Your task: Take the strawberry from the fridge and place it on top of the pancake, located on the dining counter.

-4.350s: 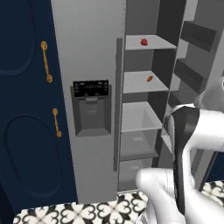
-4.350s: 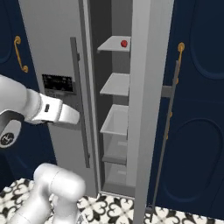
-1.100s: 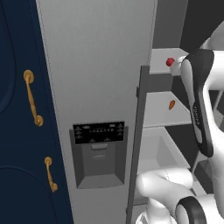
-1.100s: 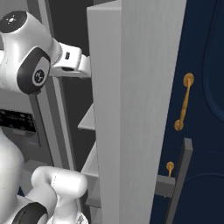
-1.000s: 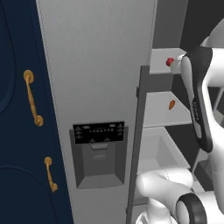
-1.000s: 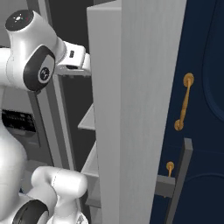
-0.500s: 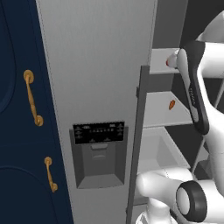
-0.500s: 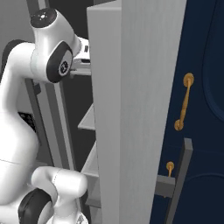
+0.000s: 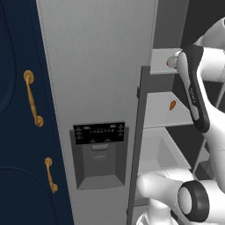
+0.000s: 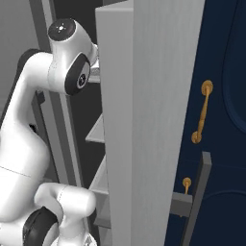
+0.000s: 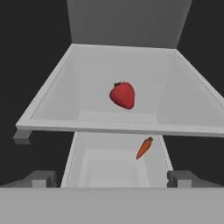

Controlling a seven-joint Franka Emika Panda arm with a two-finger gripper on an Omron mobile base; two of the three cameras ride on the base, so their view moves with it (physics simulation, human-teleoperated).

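Since a second ago the arm has swung further into the fridge (image 9: 101, 66), now covering most of the strawberry (image 11: 122, 95), which lies alone on an upper shelf (image 11: 57, 87). Below it, a small carrot (image 11: 143, 148) lies on the next shelf. Gripper jaws stand fully apart, empty.
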